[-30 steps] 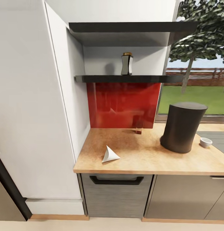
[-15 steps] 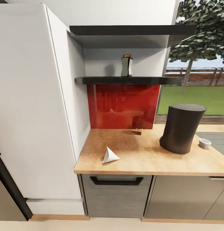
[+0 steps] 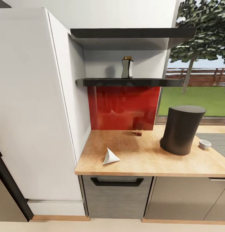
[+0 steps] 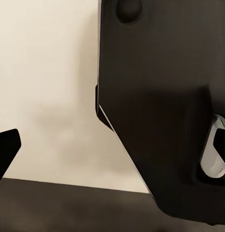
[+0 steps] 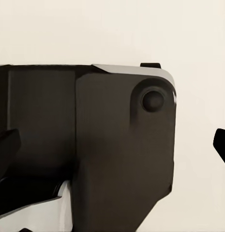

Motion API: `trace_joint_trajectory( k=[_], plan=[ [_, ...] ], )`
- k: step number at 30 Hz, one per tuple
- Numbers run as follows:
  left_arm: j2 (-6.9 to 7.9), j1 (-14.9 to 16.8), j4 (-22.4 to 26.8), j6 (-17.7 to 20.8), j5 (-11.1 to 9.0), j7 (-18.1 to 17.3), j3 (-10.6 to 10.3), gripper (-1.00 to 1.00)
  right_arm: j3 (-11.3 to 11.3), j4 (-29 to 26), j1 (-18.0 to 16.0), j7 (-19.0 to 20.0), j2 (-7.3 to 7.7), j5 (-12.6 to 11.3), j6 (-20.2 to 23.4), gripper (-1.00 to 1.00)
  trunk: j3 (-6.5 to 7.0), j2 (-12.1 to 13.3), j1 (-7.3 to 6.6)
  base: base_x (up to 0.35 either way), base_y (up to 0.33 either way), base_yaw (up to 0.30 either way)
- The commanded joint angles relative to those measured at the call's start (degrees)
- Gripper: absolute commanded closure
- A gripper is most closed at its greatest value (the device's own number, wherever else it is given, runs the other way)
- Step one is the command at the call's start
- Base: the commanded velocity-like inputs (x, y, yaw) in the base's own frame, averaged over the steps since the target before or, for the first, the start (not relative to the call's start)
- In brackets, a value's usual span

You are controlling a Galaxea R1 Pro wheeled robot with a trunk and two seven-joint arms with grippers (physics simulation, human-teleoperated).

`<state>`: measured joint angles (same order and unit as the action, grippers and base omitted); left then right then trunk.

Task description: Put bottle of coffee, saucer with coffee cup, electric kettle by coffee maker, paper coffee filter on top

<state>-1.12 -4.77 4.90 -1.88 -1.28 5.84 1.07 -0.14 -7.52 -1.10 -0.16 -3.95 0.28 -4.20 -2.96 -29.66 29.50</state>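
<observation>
In the head view the bottle of coffee (image 3: pixel 127 68), dark with a gold cap, stands upright on the lower black shelf (image 3: pixel 102 82). A white paper coffee filter (image 3: pixel 110 157) lies on the wooden countertop (image 3: pixel 141 161) near its front edge. To the right on the counter stands the tall dark cylindrical coffee maker (image 3: pixel 181 129), and a small white coffee cup (image 3: pixel 205 144) sits just right of it. My left gripper (image 4: pixel 112 150) and right gripper (image 5: pixel 112 145) show in their wrist views with fingers spread wide and nothing held, in front of dark parts of my own body.
A tall white cabinet (image 3: pixel 35 106) closes off the counter's left side. A red backsplash (image 3: pixel 123 108) with a small glassy item (image 3: pixel 138 131) at its foot is at the back. A second shelf (image 3: pixel 131 33) hangs above the bottle. A grey sink area (image 3: pixel 219 141) lies far right.
The whole head picture has slid down a little, so the camera has moved. The bottle, filter, coffee maker and cup have kept their places.
</observation>
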Motion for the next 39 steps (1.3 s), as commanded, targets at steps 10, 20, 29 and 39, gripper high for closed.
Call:
trace_joint_trajectory(
  k=[10,20,29,39],
  plan=[
    [-0.07,0.0,0.2,-0.2,0.1,0.0,0.1,-1.00,0.1,0.0,0.0,0.2,-0.39,0.0,-0.9,-1.00,0.99,2.3,-1.30,0.000,0.000,0.000],
    [-0.01,0.0,0.2,-0.5,-0.1,-0.7,0.1,-1.00,-0.1,-0.2,0.0,0.3,-0.45,-0.4,-1.9,-1.00,0.97,2.3,-1.30,0.007,0.040,-0.119],
    [-0.02,0.0,0.0,-0.5,-0.2,-0.6,0.2,-1.00,-0.2,-1.0,0.0,0.3,-0.36,-0.3,-1.9,-1.00,0.97,2.3,-1.30,-0.003,0.300,-0.108],
    [0.14,0.0,0.0,-0.5,-0.2,-0.5,0.2,-1.00,-0.3,-1.0,0.0,0.3,-0.24,-0.4,-1.9,-1.00,0.97,2.3,-1.30,-0.079,0.318,-0.259]
  ],
)
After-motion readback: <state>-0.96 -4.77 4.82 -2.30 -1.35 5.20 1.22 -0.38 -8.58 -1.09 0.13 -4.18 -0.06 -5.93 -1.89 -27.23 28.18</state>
